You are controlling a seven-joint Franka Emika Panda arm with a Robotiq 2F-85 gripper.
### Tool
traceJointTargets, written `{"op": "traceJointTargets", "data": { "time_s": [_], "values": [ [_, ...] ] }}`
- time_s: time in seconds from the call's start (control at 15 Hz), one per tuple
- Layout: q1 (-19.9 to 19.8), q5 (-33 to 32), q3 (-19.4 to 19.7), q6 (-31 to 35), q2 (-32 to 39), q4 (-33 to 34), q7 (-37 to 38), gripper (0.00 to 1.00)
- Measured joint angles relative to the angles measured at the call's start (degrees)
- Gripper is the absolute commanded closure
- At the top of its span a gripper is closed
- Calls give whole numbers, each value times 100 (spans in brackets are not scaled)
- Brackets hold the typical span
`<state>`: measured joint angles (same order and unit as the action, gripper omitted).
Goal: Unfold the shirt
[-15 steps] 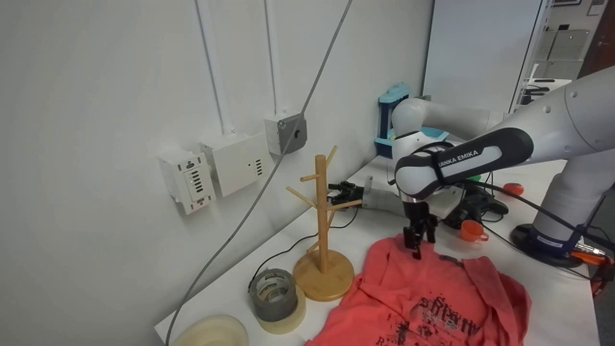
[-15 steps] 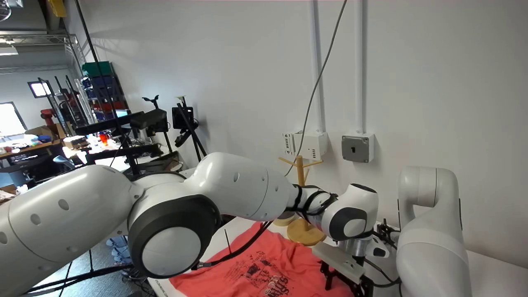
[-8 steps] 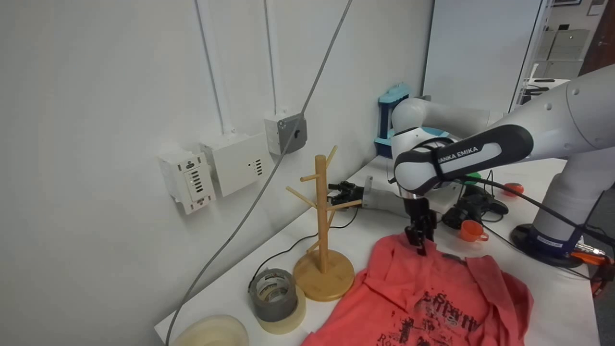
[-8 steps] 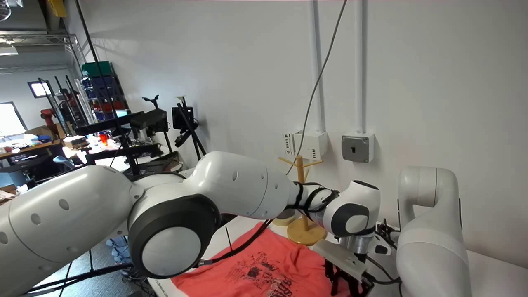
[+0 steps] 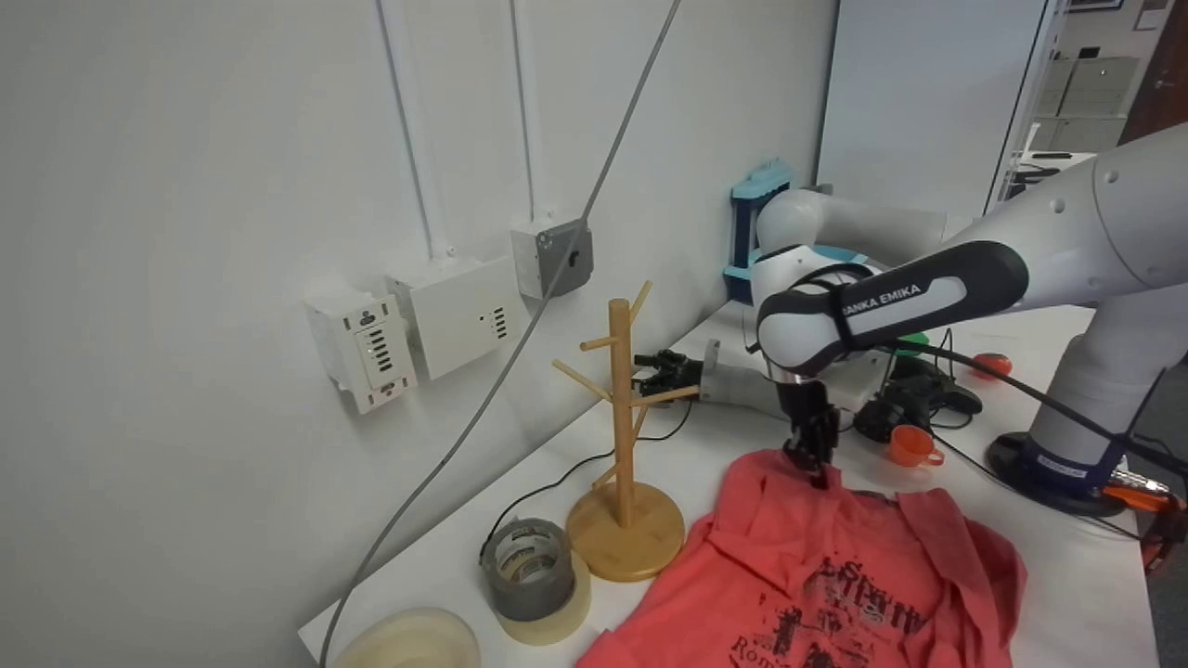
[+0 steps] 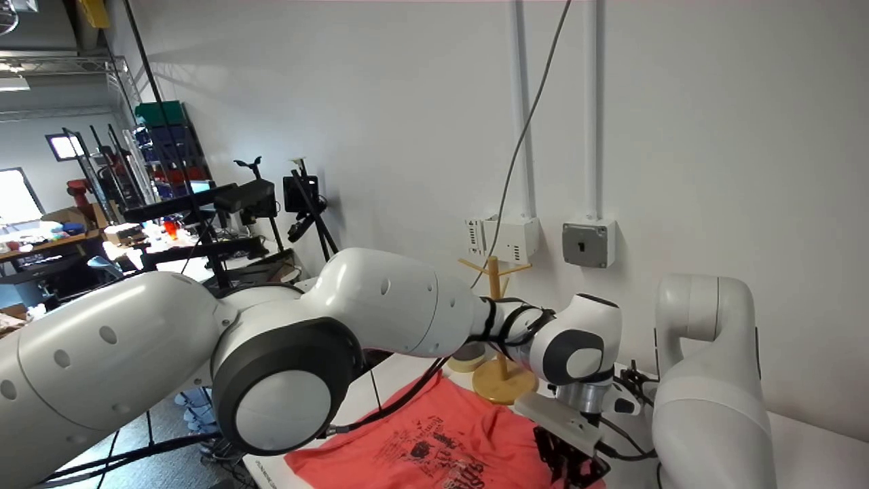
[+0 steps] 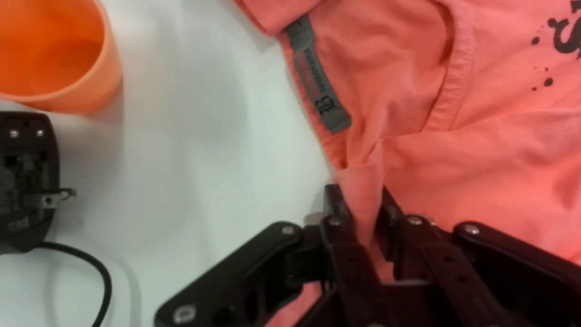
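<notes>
End effector [image 7: 361,200] — now tight on shirt [image 7: 454,159]

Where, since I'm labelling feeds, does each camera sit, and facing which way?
Wrist view: behind the pincer, which shows low, facing down at the shirt.
An exterior view: above the table, facing down over it; arm at right.
An exterior view: close to the arm, facing past it to the wall; arm left and centre.
Both exterior views share arm, pincer, shirt, mug tree.
</notes>
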<state>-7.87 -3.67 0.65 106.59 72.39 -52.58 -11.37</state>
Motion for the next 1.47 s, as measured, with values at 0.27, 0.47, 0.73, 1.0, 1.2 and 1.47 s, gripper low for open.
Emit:
{"op": "traceJointTargets", "data": {
  "time_s": [0.27, 0.47, 0.73, 1.0, 1.2, 1.47],
  "values": [
    [45, -232, 75, 0, 15, 4, 0, 16],
    [100, -365, 139, 0, 17, 5, 0, 12],
    [131, -484, 152, 0, 16, 6, 0, 46],
    [138, -511, 152, 0, 15, 7, 0, 78],
    [153, -537, 153, 0, 4, 19, 0, 46],
    [171, -630, 175, 0, -11, 27, 2, 84]
  ]
}}
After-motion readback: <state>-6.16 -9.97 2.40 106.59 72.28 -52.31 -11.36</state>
